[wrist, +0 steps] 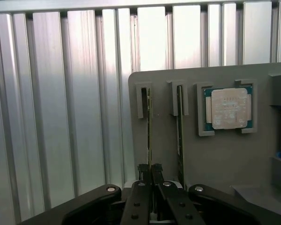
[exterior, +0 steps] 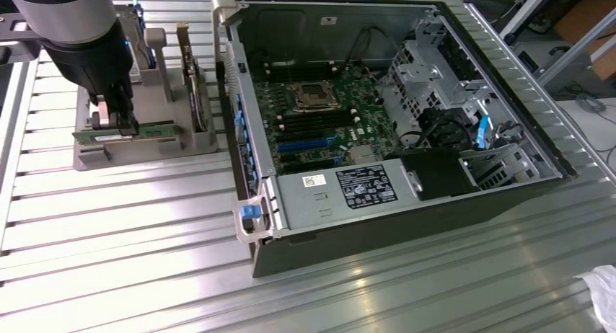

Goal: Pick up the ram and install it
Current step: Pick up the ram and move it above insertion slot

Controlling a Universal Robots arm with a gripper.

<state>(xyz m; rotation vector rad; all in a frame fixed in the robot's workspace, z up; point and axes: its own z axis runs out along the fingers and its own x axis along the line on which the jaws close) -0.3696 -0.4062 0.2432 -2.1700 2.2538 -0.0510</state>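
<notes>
The ram is a thin green stick standing on edge in a grey holder at the exterior view's left. My gripper comes down on it from above and is shut on its middle. In the wrist view the ram is seen edge-on in its slot, running away from my gripper, whose black fingers pinch it from both sides. The stick still sits in the holder.
A second thin stick stands in the neighbouring slot, and a square silver processor lies in its pocket beyond. The open computer case with its motherboard lies at the exterior view's right on the ribbed aluminium table.
</notes>
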